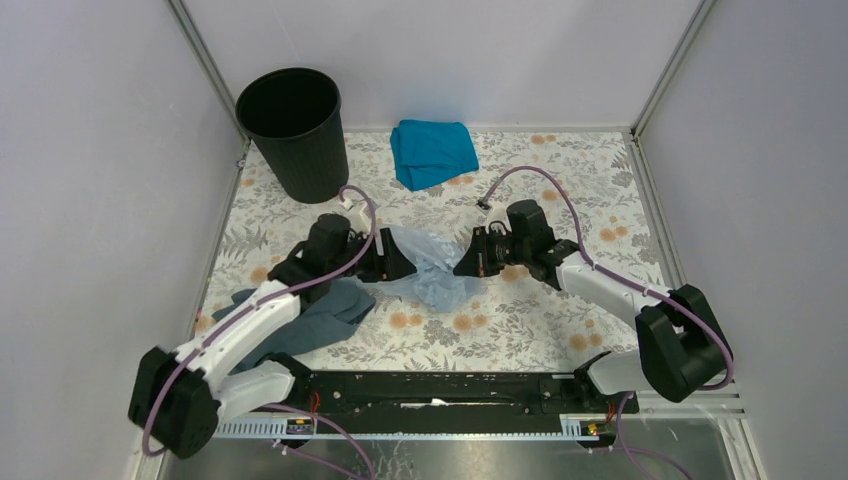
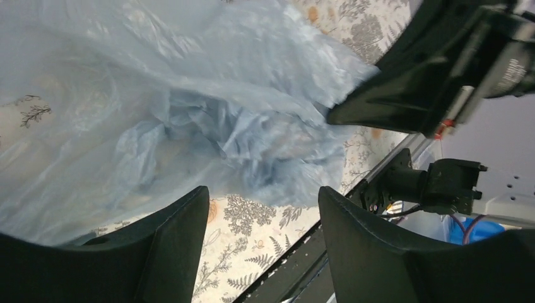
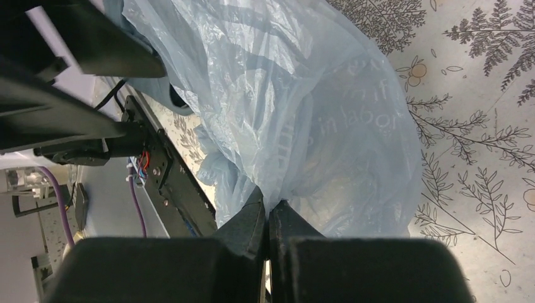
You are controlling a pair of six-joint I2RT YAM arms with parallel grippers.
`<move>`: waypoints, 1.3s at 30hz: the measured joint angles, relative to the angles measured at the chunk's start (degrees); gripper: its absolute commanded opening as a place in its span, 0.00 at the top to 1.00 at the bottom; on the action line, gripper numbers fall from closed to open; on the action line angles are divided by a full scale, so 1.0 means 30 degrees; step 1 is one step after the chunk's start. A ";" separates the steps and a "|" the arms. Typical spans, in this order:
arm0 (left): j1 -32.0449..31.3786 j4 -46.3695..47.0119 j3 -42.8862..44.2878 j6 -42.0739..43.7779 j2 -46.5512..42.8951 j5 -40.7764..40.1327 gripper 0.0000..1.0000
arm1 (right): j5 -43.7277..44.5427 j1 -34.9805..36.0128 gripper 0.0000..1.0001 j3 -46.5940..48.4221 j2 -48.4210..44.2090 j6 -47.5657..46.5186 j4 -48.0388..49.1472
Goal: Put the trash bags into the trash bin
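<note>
At the far left corner of the floral worktop (image 1: 560, 330) stands the black round plastic bin (image 1: 291, 130). Nearer, at the middle, the left tool (image 1: 396, 262) is released, its fingers (image 2: 170, 252) spread just short of the thin, wrinkled pale blue plastic bag (image 1: 432, 272), which lies crumpled on the worktop. The right tool (image 1: 466, 262) is clenched, apparently pinching the bag's edge.

Bare worktop (image 1: 420, 205) runs from the trash bag (image 1: 432, 270) to the trash bin (image 1: 292, 130), whose mouth stands open. The teal cloth (image 1: 432, 152) lies right of that lane. The bin seemingly crowds the left wall (image 1: 100, 200), leaving little room there.
</note>
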 measured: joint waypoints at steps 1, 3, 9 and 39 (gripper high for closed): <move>-0.0022 0.0321 -0.0015 -0.0036 0.0714 0.0058 0.29 | -0.0102 -0.0007 1.00 -0.0015 -0.0022 -0.0080 -0.0080; -0.0175 0.1144 -0.0015 -0.0131 0.2062 0.0175 0.24 | -0.0313 -0.0051 1.00 -0.0022 -0.0029 -0.0175 -0.0182; -0.2076 0.2579 0.0117 -0.0109 0.4881 -0.0554 0.34 | -0.0874 -0.0291 1.00 -0.0022 -0.0029 -0.0481 -0.0408; -0.2186 0.5100 0.0495 -0.2135 0.3723 -0.0743 1.00 | 0.3067 0.1486 0.09 0.0517 -0.4619 -0.1763 -0.5282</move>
